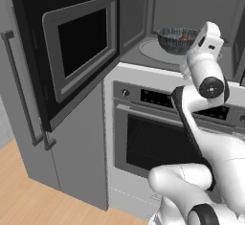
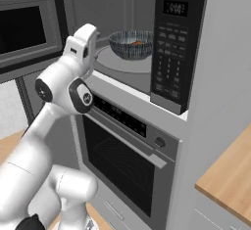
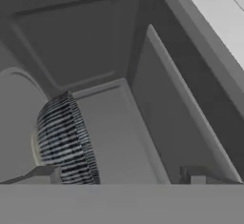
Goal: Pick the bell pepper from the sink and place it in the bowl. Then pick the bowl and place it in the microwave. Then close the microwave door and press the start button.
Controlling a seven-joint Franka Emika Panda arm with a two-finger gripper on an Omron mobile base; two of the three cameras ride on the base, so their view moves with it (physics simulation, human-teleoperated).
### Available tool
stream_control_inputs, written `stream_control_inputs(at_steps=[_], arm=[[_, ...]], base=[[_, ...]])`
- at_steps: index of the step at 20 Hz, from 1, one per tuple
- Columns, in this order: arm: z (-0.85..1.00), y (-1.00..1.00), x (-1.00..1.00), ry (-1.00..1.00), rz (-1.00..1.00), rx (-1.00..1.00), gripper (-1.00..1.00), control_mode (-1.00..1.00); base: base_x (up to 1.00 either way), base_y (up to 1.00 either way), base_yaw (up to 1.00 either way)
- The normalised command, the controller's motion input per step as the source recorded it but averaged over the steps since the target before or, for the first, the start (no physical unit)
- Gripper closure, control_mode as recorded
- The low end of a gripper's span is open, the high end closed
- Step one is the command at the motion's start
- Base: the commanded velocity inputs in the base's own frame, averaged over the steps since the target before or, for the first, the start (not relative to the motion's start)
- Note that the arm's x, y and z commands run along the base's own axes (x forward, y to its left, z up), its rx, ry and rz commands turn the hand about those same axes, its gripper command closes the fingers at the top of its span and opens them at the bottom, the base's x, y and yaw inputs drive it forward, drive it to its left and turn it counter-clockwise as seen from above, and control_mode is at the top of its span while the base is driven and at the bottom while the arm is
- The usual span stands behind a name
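Inside the grey microwave cavity [image 1: 143, 13], the wide dark blue-grey patterned bowl [image 1: 176, 39] is sitting on the round glass turntable [image 2: 117, 61], containing the small red-orange bell pepper [image 2: 138, 42]; the gripper [image 3: 121, 175] is standing released beside it.

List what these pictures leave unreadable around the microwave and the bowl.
- Bell pepper: a small red speck inside the bowl in both base views; its shape is too small to make out.
- Bowl in the hand view: cut off at the bottom by the grey band.
- Microwave button labels, right base view: too small to read.
- Microwave door: its top is cut by the left base view's edge.
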Motion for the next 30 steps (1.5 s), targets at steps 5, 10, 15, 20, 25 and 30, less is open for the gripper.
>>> stream_control_inputs(at_steps=[5,10,15,20,25,30], arm=[[0.34,0.18,-1.0,0.15,0.0,0.0,-1.0,-1.0],[0.24,0.26,-1.0,0.43,0.02,-0.04,-1.0,-1.0],[0.16,0.32,-1.0,0.5,0.06,-0.12,-1.0,-1.0],[-0.06,0.35,-1.0,0.03,0.14,-0.01,-1.0,-1.0],[-0.01,0.66,-1.0,0.02,0.03,0.02,-1.0,-1.0],[-0.24,0.73,-0.99,-0.09,0.0,0.09,-1.0,-1.0]], base=[[0.0,0.0,0.0],[0.0,0.0,0.0],[0.0,0.0,0.0],[0.0,0.0,0.0],[0.0,0.0,0.0],[0.0,0.0,0.0]])
